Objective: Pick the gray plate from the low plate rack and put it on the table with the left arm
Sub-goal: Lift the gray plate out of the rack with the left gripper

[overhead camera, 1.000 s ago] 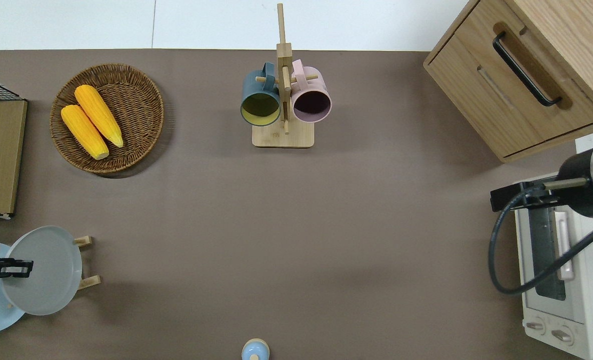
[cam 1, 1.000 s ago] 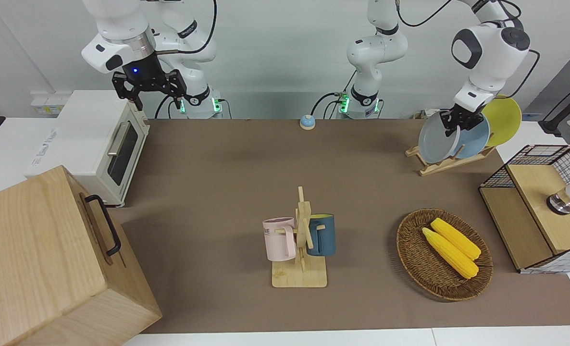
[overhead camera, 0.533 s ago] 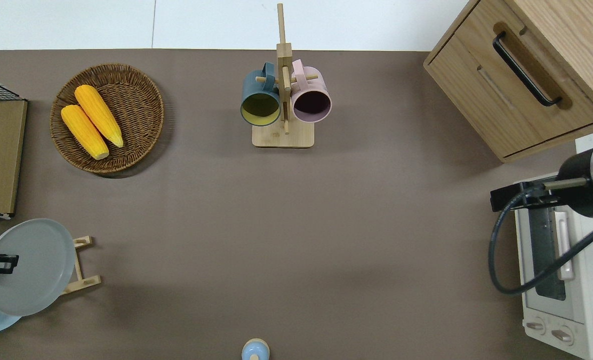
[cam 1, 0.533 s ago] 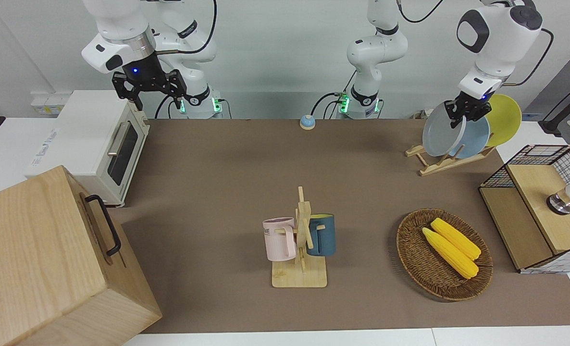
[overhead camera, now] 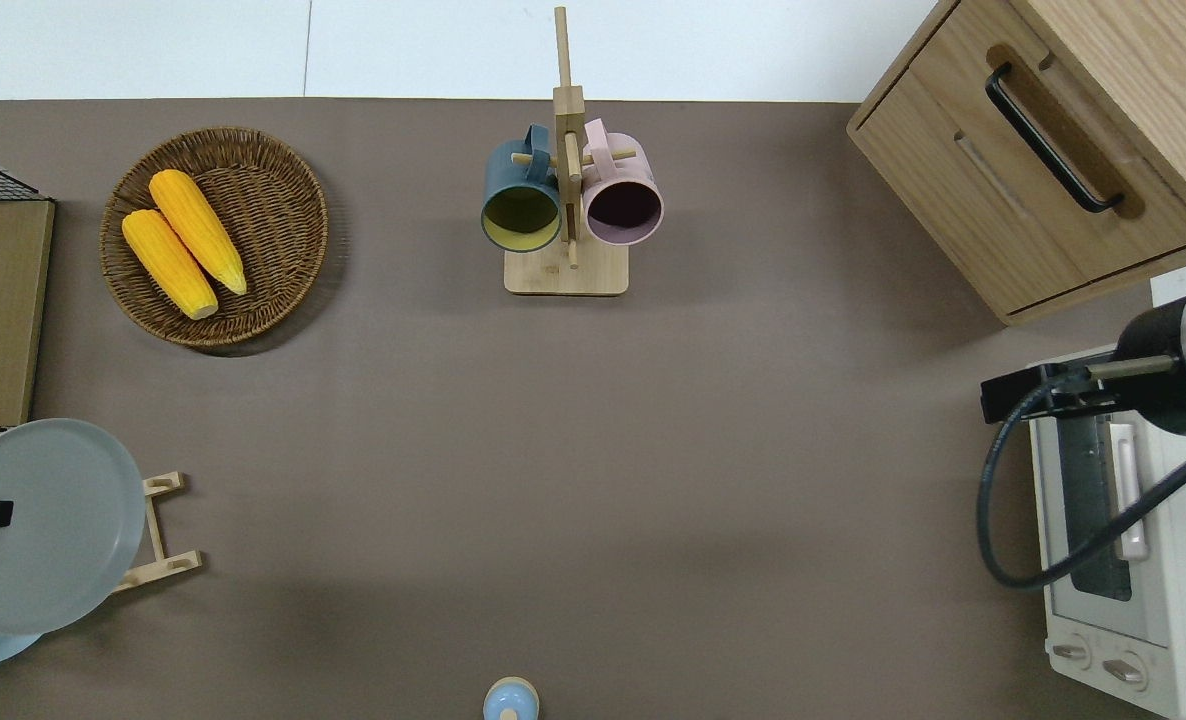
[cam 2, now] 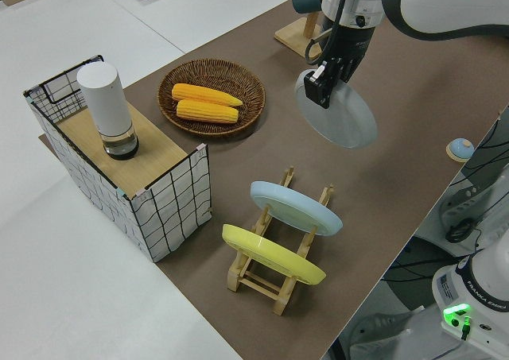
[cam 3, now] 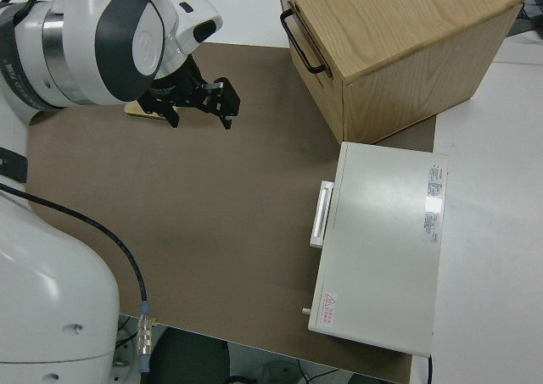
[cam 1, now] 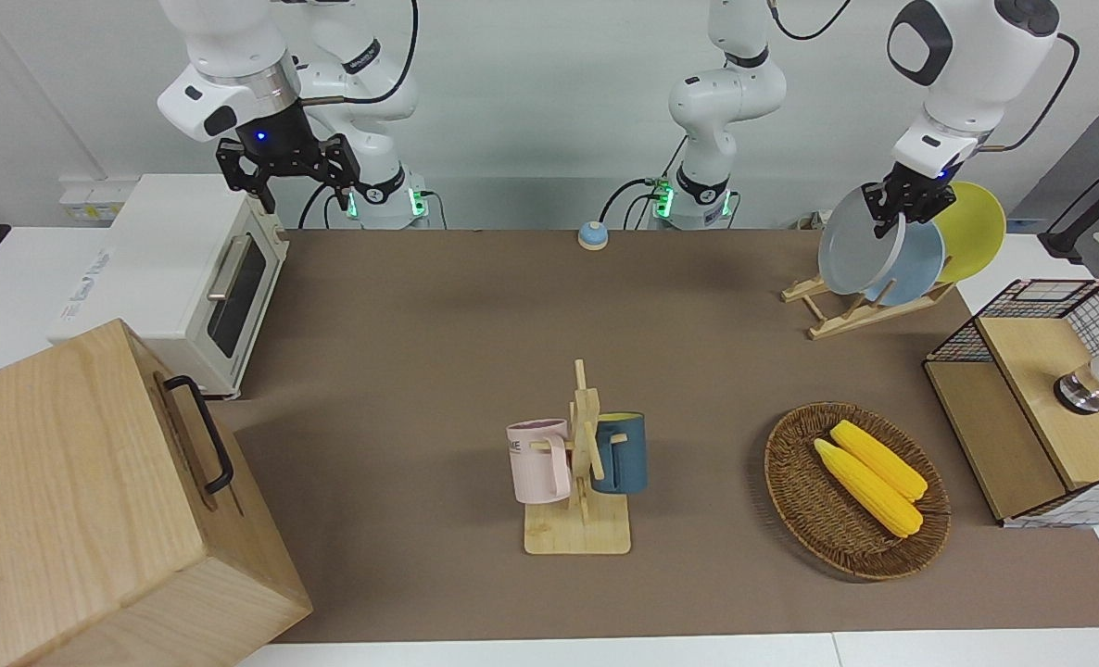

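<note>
Left end effector (cam 1: 909, 199) is clamped on the upper rim of the gray plate (cam 1: 851, 243), which hangs tilted in the air, clear of the low plate rack (cam 2: 274, 269). The lift-out step looks done; the carry is in hand. Next, I judge, the plate needs moving away from the rack, over bare tabletop (overhead camera: 593, 450), then lowering and levelling before release. The plate hangs just below the end effector, over the rack's end toward the right arm. A blue plate (cam 2: 296, 207) and a yellow plate (cam 2: 273, 253) sit in the rack. The right arm is parked.
</note>
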Controlling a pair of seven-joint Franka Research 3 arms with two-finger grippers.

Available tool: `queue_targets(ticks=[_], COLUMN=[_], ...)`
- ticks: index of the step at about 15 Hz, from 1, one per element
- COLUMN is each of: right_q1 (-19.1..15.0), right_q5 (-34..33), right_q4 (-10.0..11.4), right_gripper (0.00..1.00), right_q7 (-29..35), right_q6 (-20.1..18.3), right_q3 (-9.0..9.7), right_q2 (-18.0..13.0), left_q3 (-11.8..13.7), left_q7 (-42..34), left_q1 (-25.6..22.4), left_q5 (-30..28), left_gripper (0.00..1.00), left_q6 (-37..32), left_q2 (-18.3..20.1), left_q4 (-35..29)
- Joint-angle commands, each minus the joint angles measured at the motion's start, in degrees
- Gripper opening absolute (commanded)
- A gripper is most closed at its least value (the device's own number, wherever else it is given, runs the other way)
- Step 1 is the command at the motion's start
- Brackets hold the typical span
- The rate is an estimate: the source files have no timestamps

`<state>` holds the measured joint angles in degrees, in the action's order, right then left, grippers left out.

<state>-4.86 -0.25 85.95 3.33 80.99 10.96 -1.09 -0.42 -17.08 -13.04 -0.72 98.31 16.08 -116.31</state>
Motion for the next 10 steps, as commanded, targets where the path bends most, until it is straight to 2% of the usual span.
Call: queue_targets(ticks=[1, 5, 10], right_q1=[-0.41, -0.41, -0.41], right_q5=[0.43, 0.43, 0.43], right_q4=[-0.35, -0.35, -0.35], right_gripper=[0.990, 0.987, 0.987], right_q7=[0.01, 0.01, -0.08], right_q6=[-0.83, -0.83, -0.83], right_q3=[0.29, 0.38, 0.29], right_q2=[-0.14, -0.14, -0.14], left_q3=[-0.02, -0.64, 0.33], left_q7=[4.59, 9.60, 9.88], left_q1=[0.29, 0.21, -0.94], left_q5=[-4.46, -10.16, -21.41], left_gripper=[0.00, 0.00, 0.00], left_q6=[-3.73, -5.32, -7.78], left_q2=[-0.97, -1.31, -4.21], left_q4=[2.58, 2.50, 2.23])
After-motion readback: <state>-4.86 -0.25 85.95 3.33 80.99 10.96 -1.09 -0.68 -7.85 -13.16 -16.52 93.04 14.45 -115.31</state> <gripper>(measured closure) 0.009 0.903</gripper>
